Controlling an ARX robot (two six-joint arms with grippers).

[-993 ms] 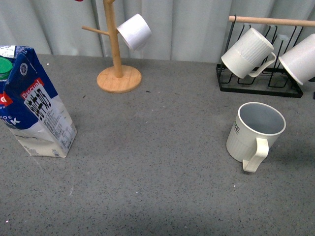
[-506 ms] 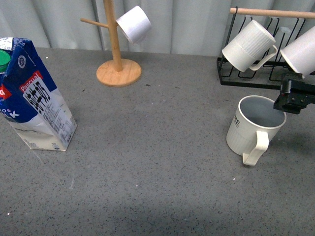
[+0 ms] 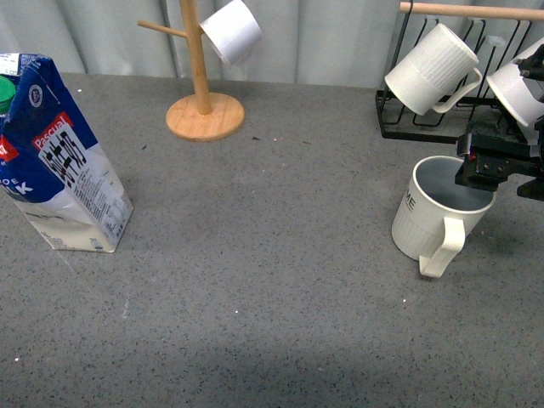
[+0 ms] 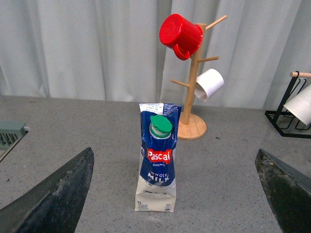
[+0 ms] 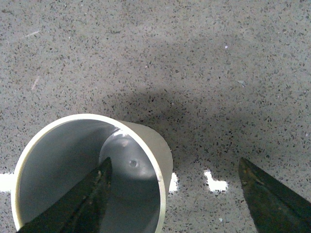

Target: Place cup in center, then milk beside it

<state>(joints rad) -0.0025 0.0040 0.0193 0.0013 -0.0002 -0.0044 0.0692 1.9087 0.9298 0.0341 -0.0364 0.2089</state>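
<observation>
The cup [image 3: 432, 219], a cream ribbed mug with a grey-blue inside, stands upright at the right of the grey table, its handle toward the front. My right gripper [image 3: 503, 178] hangs open at the cup's far right rim. In the right wrist view one finger [image 5: 90, 201] reaches inside the cup [image 5: 63, 160] and the other finger [image 5: 272, 201] stays outside, so the right gripper [image 5: 180, 194] straddles the wall. The milk [image 3: 64, 161] stands far left. In the left wrist view the left gripper [image 4: 173, 194] is open, well short of the milk [image 4: 156, 170].
A wooden mug tree [image 3: 204, 115] at the back carries a smooth white cup [image 3: 231, 32] and a red mug [image 4: 181, 30]. A black rack [image 3: 425, 127] behind the cup holds ribbed mugs [image 3: 429, 68] on a wooden bar, close above my right gripper.
My right gripper has come in from the right edge and moved onto the cup's rim. The cup and the milk have stayed in place.
</observation>
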